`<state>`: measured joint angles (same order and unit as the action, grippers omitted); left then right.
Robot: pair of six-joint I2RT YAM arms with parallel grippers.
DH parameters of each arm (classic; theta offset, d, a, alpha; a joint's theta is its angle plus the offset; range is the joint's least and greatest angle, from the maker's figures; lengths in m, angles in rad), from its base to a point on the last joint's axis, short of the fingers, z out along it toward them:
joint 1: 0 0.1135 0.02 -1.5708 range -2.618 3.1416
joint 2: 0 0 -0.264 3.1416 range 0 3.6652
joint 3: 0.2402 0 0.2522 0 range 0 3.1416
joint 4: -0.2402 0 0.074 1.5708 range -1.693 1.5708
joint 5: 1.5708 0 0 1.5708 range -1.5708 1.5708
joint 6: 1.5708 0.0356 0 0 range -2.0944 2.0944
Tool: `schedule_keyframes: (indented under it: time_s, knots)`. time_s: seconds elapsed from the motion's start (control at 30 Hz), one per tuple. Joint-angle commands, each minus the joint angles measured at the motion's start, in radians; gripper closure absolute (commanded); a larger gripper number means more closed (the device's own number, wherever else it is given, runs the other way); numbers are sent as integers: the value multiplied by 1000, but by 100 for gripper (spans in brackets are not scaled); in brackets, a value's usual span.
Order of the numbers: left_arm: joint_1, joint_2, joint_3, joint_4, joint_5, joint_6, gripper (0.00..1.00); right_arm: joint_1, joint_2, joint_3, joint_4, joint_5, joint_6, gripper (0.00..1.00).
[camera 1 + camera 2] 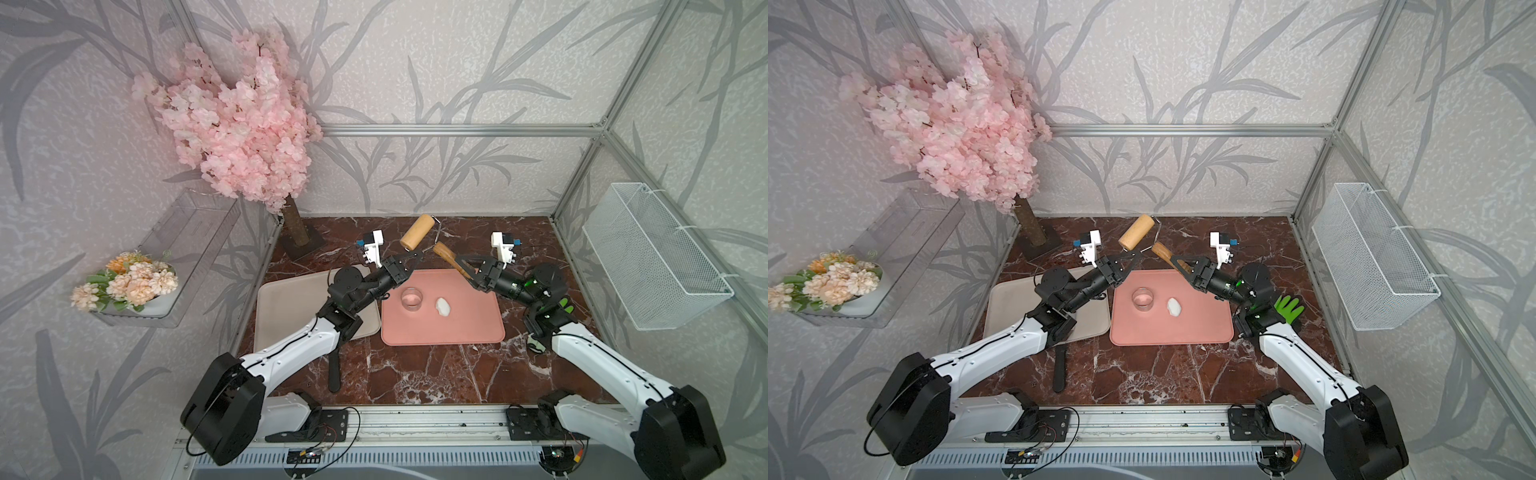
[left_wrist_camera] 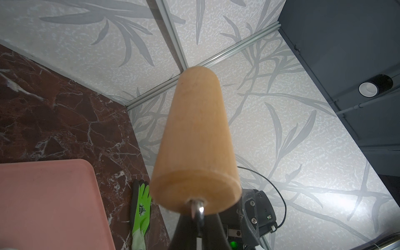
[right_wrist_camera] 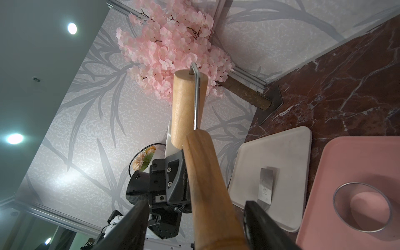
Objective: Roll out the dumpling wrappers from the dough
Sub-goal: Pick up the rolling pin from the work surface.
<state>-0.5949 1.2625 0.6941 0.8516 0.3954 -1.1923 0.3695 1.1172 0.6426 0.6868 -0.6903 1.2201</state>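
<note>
The dough (image 1: 443, 306) (image 1: 1174, 307) lies as a small white oval lump on the pink mat (image 1: 457, 328) (image 1: 1183, 332), beside a clear glass cup (image 1: 411, 299) (image 1: 1143, 299). No dumpling wrappers are in view. A tan wooden roller (image 1: 417, 232) (image 2: 194, 140) hangs in the air behind the mat. My left gripper (image 1: 419, 255) (image 2: 200, 220) is shut on its metal rod (image 2: 198, 211). My right gripper (image 1: 459, 264) (image 3: 197, 214) stands open around the roller's wooden handle (image 1: 446, 254) (image 3: 207, 184), with a gap showing on both sides.
A beige tray (image 1: 282, 307) (image 3: 270, 151) lies left of the mat, with a black-handled scraper (image 1: 334, 374) at its front edge. A green glove (image 1: 1289, 307) (image 2: 141, 201) lies under the right arm. A pink blossom tree (image 1: 241, 137) stands back left, and a wire basket (image 1: 652, 257) hangs on the right wall.
</note>
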Motion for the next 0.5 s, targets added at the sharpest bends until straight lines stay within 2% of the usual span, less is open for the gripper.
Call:
schedule_keyframes:
  time_s: [0.0,0.13,0.3,0.47]
  knots:
    - [-5,-11,4,96,18,-7,100,8,10,36,7,27,-17,34]
    - [-6,-16,0,93,20,-6,100,9,15,57,-28,38,-34,41]
    - [-10,-17,-4,95,11,-3,100,9,19,65,-32,50,-30,42]
    - [-12,-14,-6,102,0,-2,100,16,26,69,-51,38,-38,29]
